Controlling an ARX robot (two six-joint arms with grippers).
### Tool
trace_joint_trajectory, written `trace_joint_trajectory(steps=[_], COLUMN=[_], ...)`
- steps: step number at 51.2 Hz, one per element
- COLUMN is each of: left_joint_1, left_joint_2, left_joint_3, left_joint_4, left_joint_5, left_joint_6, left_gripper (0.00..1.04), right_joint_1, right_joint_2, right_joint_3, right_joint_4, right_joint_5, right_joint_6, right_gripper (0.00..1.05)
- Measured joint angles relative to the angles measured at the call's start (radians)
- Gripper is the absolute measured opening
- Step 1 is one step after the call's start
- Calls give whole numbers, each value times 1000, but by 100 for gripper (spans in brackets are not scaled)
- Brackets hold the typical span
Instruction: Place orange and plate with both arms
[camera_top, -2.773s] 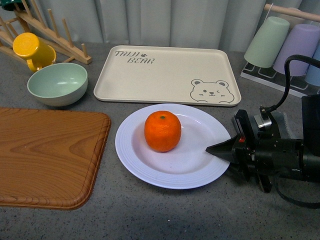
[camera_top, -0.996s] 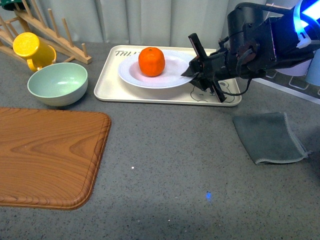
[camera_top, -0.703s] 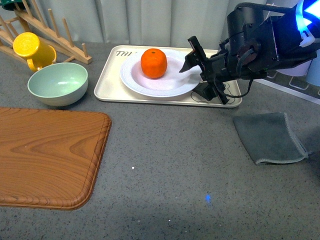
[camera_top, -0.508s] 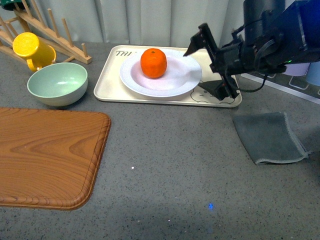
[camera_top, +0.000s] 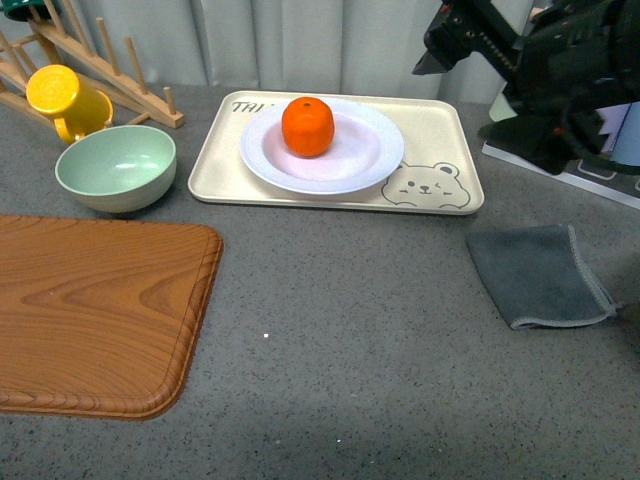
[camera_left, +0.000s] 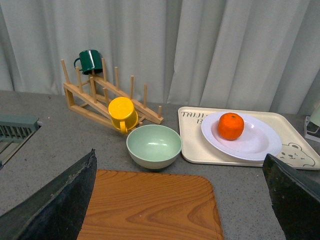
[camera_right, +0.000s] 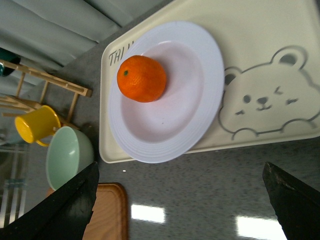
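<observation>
The orange (camera_top: 307, 126) sits on the pale plate (camera_top: 352, 162), which rests on the beige bear tray (camera_top: 440, 125) at the back of the table. My right gripper (camera_top: 438, 42) is open and empty, raised above and to the right of the plate, clear of it. In the right wrist view the orange (camera_right: 141, 78) and plate (camera_right: 186, 111) lie beyond the wide-apart gripper (camera_right: 181, 165). My left gripper (camera_left: 179, 155) is open and empty, high over the wooden board, far from the orange (camera_left: 230, 125) and plate (camera_left: 256, 146). It is out of the front view.
A mint-green bowl (camera_top: 115, 167) and a yellow mug (camera_top: 65, 100) on a wooden rack (camera_top: 110, 65) stand at the back left. A wooden board (camera_top: 95, 310) lies at the front left, a grey cloth (camera_top: 540, 272) at the right. The right arm (camera_top: 570, 80) partly hides a cup rack.
My right gripper carried the plate with the orange from the table's front onto the bear tray, let go of the rim, and rose up and to the right.
</observation>
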Motion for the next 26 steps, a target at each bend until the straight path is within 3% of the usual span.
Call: trace_joint_trajectory(steps=[16, 26], left_joint_1=[0, 0], left_joint_2=[0, 0], left_joint_3=[0, 0], left_joint_4=[0, 0], left_joint_5=[0, 0], left_joint_6=[0, 0], left_gripper=[98, 98], right_joint_1=[-1, 23], right_joint_2=[-402, -649], right_joint_3=[-408, -661], right_joint_4=[205, 232], right_joint_5=[309, 396], right_joint_6=[-483, -674], right_gripper=[96, 96])
